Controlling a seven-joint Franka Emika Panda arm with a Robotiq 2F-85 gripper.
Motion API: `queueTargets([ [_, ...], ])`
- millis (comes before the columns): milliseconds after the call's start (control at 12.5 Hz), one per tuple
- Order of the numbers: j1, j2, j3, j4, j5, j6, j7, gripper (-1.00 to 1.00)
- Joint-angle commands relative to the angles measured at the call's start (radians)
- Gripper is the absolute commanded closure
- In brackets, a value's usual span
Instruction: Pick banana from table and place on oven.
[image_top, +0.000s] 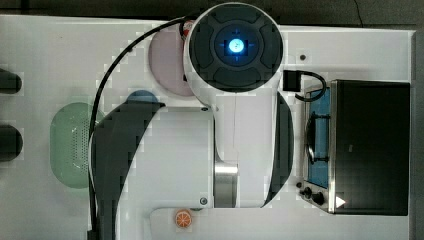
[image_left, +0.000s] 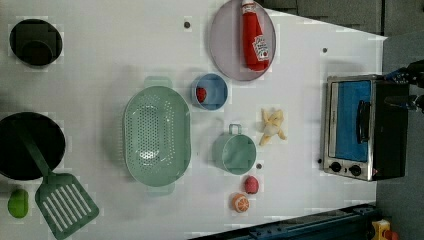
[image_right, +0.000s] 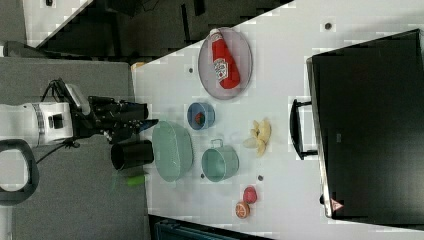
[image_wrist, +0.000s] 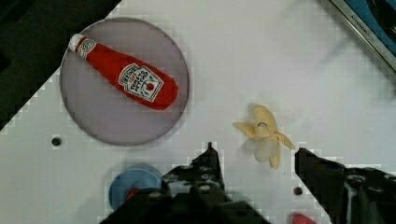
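the banana (image_wrist: 264, 133) is seen lying on the white surface (image_wrist: 280, 56), and the gripper (image_wrist: 257, 165) is held open above it, grasping nothing.

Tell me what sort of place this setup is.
Probably a robot lab bench dressed as a play kitchen: a white table with small mounting holes, holding a toaster oven, a green colander, and toy food such as the banana and a plush ketchup bottle.
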Motion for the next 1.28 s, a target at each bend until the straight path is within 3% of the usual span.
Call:
queueTargets([
  [80, -0.041, -0.438, -0.002, -0.325, 0.008, -0.130, 0.065, -0.58],
  [240, -0.041, -0.437, -0.002, -0.325, 0.008, -0.130, 0.065, -0.99],
  [640, -0.040, -0.394, -0.002, -0.352, 0.008, -0.060, 0.065, -1.00],
  [1280, -0.040, -0.141, -0.002, -0.529, 0.008, 0.375, 0.065, -1.00],
])
